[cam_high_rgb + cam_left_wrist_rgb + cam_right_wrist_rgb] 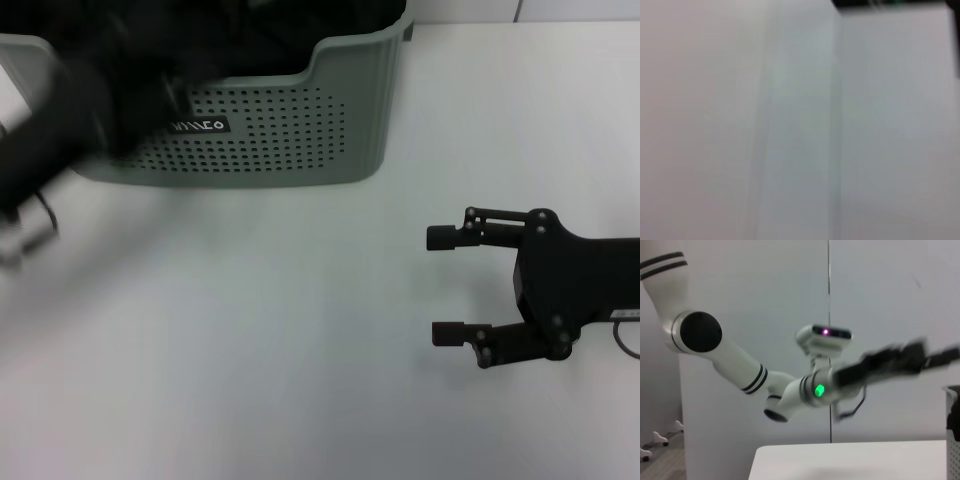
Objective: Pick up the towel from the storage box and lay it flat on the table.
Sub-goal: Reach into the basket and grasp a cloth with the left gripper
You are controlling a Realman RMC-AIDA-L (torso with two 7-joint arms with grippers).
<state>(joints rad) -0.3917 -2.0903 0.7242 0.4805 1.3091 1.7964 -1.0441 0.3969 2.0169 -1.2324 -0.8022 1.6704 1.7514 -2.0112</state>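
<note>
Jaws of the right gripper point(437, 285) are spread, low over the bench point(250, 330); the storage box point(330, 130) lies nearer the blurred left gripper point(120, 90), whose jaws cannot be told.

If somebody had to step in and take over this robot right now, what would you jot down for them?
Left gripper: raised above the table, reaching toward the storage box; fingers too blurred to judge.
Right gripper: open, empty, parked over the table on the right.
Towel: not visible; only dark contents show inside the box.
Done: nothing laid out yet.
Left: lift the towel out and spread it flat on the table.
</note>
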